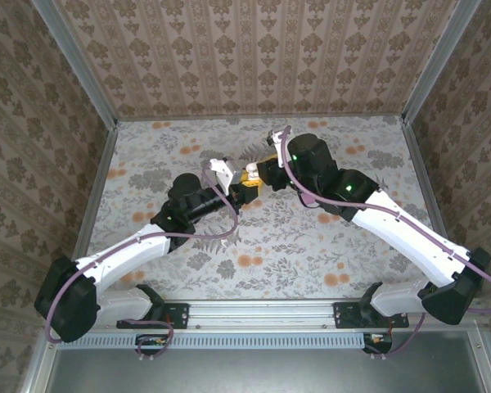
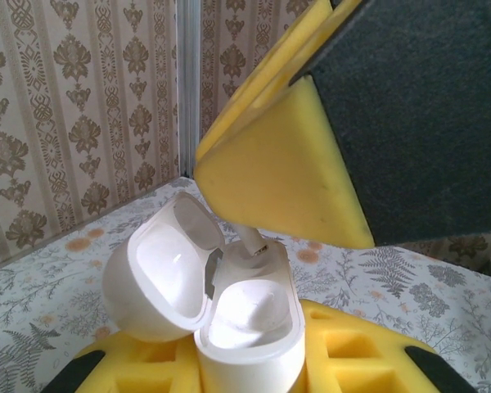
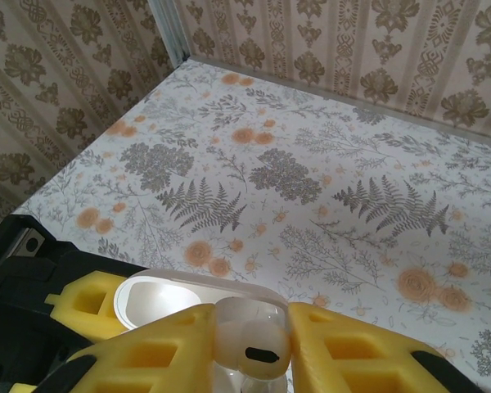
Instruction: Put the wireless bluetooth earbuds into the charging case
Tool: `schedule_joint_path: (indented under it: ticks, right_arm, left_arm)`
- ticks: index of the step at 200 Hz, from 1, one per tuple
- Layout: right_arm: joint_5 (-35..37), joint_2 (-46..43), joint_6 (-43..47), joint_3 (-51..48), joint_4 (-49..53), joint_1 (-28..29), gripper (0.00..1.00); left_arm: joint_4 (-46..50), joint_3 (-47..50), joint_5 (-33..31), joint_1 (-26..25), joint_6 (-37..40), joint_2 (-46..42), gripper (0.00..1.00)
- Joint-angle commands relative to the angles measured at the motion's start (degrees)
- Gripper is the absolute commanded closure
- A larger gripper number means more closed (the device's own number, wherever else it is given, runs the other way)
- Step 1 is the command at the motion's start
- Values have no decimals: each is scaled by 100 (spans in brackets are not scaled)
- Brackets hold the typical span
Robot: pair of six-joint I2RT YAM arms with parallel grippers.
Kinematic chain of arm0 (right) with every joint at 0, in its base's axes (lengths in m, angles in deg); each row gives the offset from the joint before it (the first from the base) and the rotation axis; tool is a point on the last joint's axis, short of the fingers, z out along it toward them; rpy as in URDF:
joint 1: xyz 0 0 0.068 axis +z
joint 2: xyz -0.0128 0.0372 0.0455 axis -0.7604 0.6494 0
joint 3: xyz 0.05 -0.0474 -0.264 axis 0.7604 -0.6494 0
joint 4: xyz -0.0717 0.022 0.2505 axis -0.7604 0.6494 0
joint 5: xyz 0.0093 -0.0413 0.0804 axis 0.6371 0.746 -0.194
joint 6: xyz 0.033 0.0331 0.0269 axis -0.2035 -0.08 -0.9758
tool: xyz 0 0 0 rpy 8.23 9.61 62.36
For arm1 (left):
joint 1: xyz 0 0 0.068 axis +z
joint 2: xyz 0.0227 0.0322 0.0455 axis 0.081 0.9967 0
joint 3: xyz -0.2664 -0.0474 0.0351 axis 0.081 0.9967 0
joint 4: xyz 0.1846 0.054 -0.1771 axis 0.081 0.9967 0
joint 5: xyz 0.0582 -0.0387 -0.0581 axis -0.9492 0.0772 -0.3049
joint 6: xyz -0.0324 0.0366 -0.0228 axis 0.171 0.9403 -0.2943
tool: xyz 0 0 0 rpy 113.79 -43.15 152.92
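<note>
Two pairs of yellow foam pads, both clenched. At the right gripper (image 3: 252, 315), a pinch on a white earbud (image 3: 247, 337), rounded head with its dark slot bulging from between the pads toward the wrist camera. At the left gripper (image 2: 250, 364), a clamp low on the body of the white charging case (image 2: 250, 327), lid (image 2: 159, 278) swung wide open to one side on its hinge. Both raised above the middle of the flowered table (image 1: 311, 237), meeting tip to tip. Earbud right at the case's mouth, stem (image 2: 252, 240) at or just inside the rim; cannot tell whether touching.

Step in hand, by the look of it: seating the earbud in its well. To do it well:
- Hold the case rigid and level; do all the moving with the right arm.
- Line the stem up over the well farther from the left wrist camera before pressing.
- Feed along the stem's own slant, not straight down.
- Mind the right arm's foam finger (image 2: 286, 172), hanging close over the lid's edge; a knock there would likely twist the case in its clamp.
- Loosen the pinch only after full seating.

Case upright, mouth facing up, long axis running base to mouth. Earbud's long axis along the stem, tilted, stem end leading into the case, head trailing in the pads. Pale shape deeper inside the case: possibly the other earbud, cannot tell.
</note>
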Motion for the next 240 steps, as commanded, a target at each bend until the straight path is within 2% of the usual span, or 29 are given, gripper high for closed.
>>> schedule_joint_path:
  ticks: [1,49,104,240]
  right_arm:
    - [130,-35,131,-90,-198,46,70]
    - [263,-71,197,-259,-331,64,70]
    - [12,-176,186,-361,-327,74,69]
    - [-446,-446,86,-587,-334,67,55]
  left_arm:
    - [-304,-191,36,-43,-122,-46,75]
    - [-344,-207,66,-44,-150,-46,75]
    - [-366,-183,-21,-44,-158,-79,75]
    - [-318,-211,-79,-35,-51,-159,75]
